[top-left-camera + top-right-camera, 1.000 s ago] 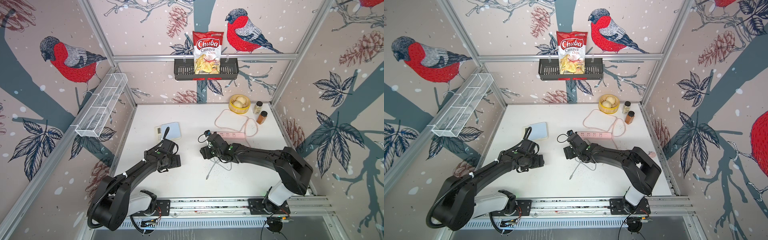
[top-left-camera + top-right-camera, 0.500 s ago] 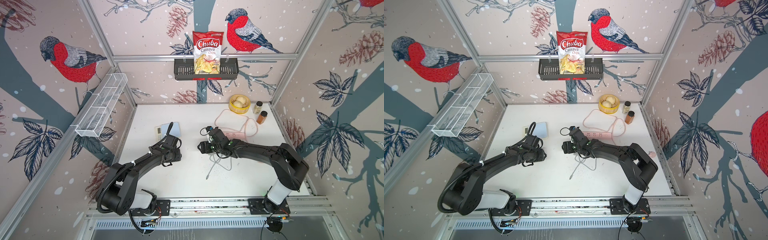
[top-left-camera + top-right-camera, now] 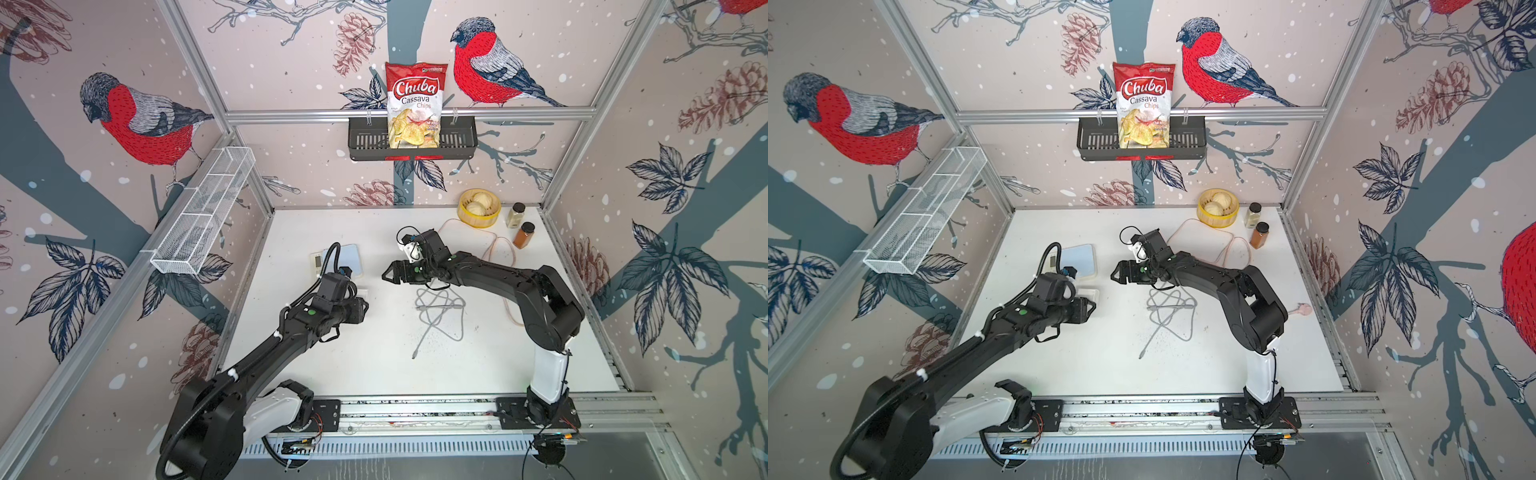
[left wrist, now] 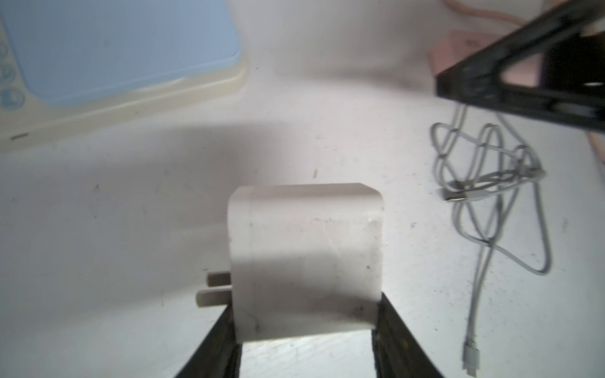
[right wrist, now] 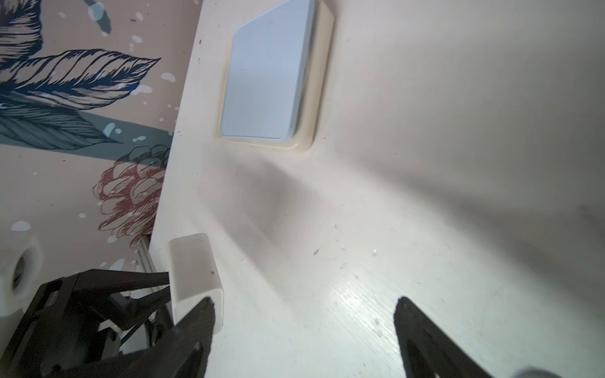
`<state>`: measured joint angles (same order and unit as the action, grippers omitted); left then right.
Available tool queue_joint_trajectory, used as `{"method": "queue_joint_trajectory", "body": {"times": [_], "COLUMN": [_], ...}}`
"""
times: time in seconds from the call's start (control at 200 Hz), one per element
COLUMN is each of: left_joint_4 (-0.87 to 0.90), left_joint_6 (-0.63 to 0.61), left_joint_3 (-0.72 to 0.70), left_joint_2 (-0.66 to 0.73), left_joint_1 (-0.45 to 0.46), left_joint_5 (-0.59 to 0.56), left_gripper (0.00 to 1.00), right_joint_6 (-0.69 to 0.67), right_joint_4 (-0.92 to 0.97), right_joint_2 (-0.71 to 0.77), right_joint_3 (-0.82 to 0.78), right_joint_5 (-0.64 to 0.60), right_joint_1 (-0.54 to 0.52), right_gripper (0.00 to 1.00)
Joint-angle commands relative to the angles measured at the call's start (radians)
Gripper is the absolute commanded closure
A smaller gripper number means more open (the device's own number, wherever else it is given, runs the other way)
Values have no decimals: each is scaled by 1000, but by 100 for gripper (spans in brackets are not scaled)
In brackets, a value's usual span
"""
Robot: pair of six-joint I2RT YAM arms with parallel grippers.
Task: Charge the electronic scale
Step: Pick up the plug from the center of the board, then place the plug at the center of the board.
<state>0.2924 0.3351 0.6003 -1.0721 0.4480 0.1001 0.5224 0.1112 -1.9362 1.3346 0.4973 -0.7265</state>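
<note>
The electronic scale [image 3: 351, 254] [image 3: 1080, 259] lies flat at the table's back left, cream with a pale blue platform, and shows in both wrist views [image 4: 124, 49] [image 5: 268, 81]. Part of it is hidden behind the left arm's cable. My left gripper [image 3: 365, 305] [image 4: 304, 307] is shut on a white charger cube [image 4: 304, 258] [image 3: 1092, 294], its two prongs sticking out sideways, just in front of the scale. My right gripper [image 3: 384, 274] [image 5: 306, 301] stands open with nothing between its fingers, close to the right of the cube [image 5: 193, 268].
A tangled white USB cable [image 3: 440, 309] [image 4: 484, 183] lies mid-table under the right arm. The pink power strip [image 4: 458, 49] and its cord [image 3: 498, 249] lie behind that arm. A yellow bowl of buns [image 3: 478, 208] and two spice bottles [image 3: 524, 235] stand back right.
My left gripper's jaws have narrowed around the charger cube, and it has shifted to the right. My right gripper has moved left and toward the back and opened wider.
</note>
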Motion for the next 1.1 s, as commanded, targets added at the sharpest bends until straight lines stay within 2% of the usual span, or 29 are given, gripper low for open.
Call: {"method": "queue_joint_trajectory", "body": {"times": [0.0,0.12,0.26,0.335,0.395,0.53,0.56,0.585,0.61,0.7,0.835,0.936,1.091], "left_joint_4": [-134,-194,-190,-183,-182,-181,-178,-173,-167,-115,-32,1,22], "left_joint_6": [-114,-176,-200,-197,-190,-181,-179,-174,-168,-122,41,234,546], "left_joint_3": [-26,-56,-48,-42,-42,-55,-58,-62,-63,-54,-48,-87,-199], "left_joint_2": [83,150,154,150,154,177,182,185,188,204,256,318,443], "left_joint_1": [19,24,26,27,27,27,27,27,26,27,27,26,25], "left_joint_5": [51,91,116,118,111,86,80,69,55,-18,-130,-180,-220], "left_gripper": [71,72,73,73,73,72,68,60,51,23,3,3,3], "right_joint_6": [-12,-6,-36,-56,-83,-118,-128,-139,-151,-202,-284,-325,-437], "right_joint_4": [25,37,87,113,159,219,228,234,244,290,278,221,119], "right_joint_2": [-6,-12,-41,-59,-78,-94,-92,-90,-88,-94,-129,-176,-255], "right_joint_3": [43,84,152,175,199,228,230,236,243,287,331,358,352], "right_joint_5": [168,238,284,288,277,252,231,216,181,0,-321,-516,-699], "right_joint_1": [-5,-30,-73,-94,-103,-100,-99,-98,-97,-97,-110,-130,-198], "right_gripper": [12,11,11,14,28,81,90,96,100,100,100,100,99]}}
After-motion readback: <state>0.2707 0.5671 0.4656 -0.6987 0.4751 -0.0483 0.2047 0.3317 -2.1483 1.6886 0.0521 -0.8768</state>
